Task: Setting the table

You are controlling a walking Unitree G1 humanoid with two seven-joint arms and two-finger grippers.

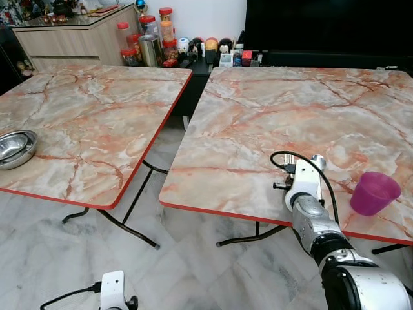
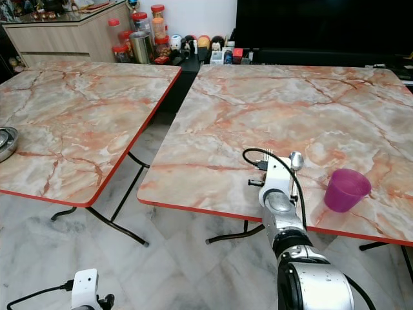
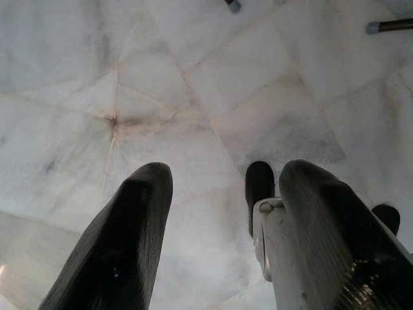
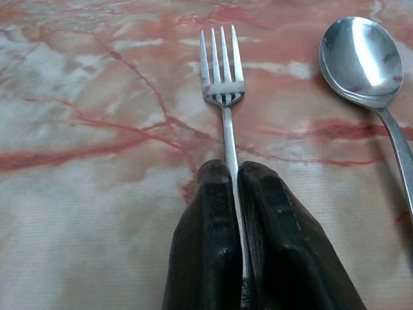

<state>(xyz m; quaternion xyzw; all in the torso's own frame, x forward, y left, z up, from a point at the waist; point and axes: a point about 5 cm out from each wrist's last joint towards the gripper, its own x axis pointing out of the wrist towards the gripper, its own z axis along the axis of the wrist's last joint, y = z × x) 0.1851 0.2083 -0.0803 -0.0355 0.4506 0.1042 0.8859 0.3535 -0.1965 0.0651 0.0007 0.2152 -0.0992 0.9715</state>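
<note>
With our right gripper [image 4: 233,177] clamped on the fork [image 4: 223,77] low over the right marble table [image 1: 271,110], we should lay it flat, parallel beside the spoon [image 4: 361,58], near the purple cup [image 1: 373,192], before releasing.

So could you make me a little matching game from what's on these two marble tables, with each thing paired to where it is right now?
Things:
1. silver metal fork
2. shiny metal spoon
3. purple plastic cup
4. round steel bowl

Places:
A. near the left edge of the left marble table
B. pinched between the right gripper's black fingers
C. lying flat on the right marble table, beside the fork
D. standing upright, right of the spoon

Pairs: 1-B, 2-C, 3-D, 4-A
</note>
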